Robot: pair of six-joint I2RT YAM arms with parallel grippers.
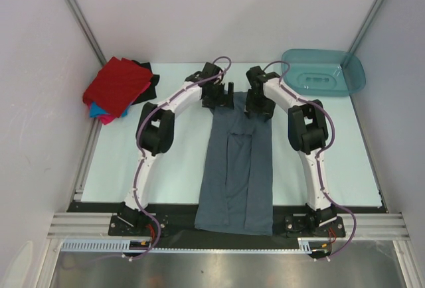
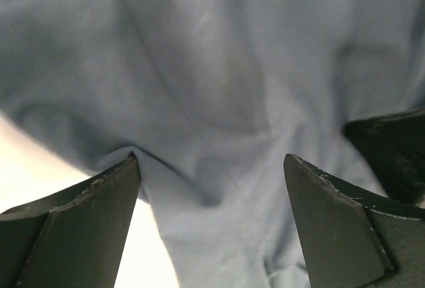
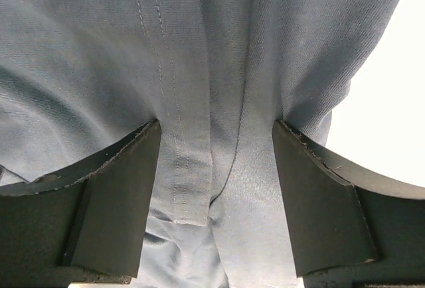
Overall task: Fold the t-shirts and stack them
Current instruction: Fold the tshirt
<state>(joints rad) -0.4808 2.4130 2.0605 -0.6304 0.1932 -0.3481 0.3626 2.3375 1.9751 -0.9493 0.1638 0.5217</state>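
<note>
Mint-pale table (image 1: 345,155) fills the middle of the overhead view. Along its centre lies the grey-blue t-shirt (image 1: 239,175), sides turned in so that it makes one long strip from the upper centre of the frame to the lower centre, where its end hangs over the table's edge. By the look of it the lengthwise fold is made and the crosswise fold is not yet done.

At the upper right sits the teal tub (image 1: 355,79), well apart from the cloth. At the upper left is the pile of shirts already folded: the red t-shirt (image 1: 118,83) on top, with bright blue (image 1: 97,109), pink (image 1: 108,119) and black (image 1: 143,69) edges showing under it. The grey-blue one probably goes there too.

Both arms reach to the strip's upper end, side by side, one for each corner. The left gripper (image 2: 211,162) is spread wide over rumpled cloth. The right gripper (image 3: 216,125) also stands apart, straddling a stitched hem. Neither is pinching anything; whether the tips press the fabric or hang just over it, I cannot tell.
</note>
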